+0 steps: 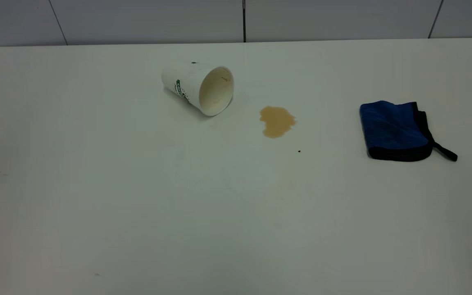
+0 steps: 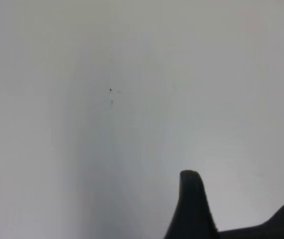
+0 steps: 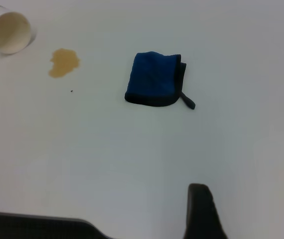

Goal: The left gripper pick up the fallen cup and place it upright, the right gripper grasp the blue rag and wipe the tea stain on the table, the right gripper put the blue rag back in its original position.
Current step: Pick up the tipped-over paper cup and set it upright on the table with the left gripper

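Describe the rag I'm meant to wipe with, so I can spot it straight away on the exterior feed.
On the white table, look to the right side, past the fallen cup and the tan stain. The rag lies flat there, apart from both. It is the only blue thing: a folded plush cloth with black edging and a thin black loop tail.

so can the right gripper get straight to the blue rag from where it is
Probably yes. In the right wrist view the blue rag lies alone on bare table, apart from the tea stain and the cup, with nothing between it and the right gripper's finger.
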Available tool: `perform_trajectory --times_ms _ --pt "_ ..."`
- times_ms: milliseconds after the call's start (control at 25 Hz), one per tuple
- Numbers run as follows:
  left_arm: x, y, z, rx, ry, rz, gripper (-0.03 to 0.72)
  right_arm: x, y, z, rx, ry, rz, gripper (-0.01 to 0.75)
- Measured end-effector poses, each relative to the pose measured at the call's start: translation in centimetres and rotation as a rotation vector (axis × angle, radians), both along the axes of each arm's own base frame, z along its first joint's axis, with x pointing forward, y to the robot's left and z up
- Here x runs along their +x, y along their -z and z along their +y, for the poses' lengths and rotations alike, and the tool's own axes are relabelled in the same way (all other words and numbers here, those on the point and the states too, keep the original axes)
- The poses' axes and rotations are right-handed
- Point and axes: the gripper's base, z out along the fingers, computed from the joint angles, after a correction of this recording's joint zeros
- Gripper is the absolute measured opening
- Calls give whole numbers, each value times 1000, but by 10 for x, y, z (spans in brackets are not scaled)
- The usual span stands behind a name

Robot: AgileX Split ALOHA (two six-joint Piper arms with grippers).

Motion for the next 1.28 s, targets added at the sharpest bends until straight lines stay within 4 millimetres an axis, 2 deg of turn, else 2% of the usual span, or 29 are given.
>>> perform_trajectory --times_ms 280,440,760,960,1160,1280 --pt "90 11 -6 33 45 84 591 0 0 0 0 0 0 509" --pt "134 27 -28 41 124 141 589 0 0 0 0 0 0 509" --pt "218 73 -122 70 322 232 589 0 0 0 0 0 0 509" --pt "252 111 -175 233 402 254 589 0 0 0 0 0 0 509" --pt "282 141 -212 394 347 183 589 0 0 0 0 0 0 509" --pt "291 156 -237 462 366 121 589 0 0 0 0 0 0 509"
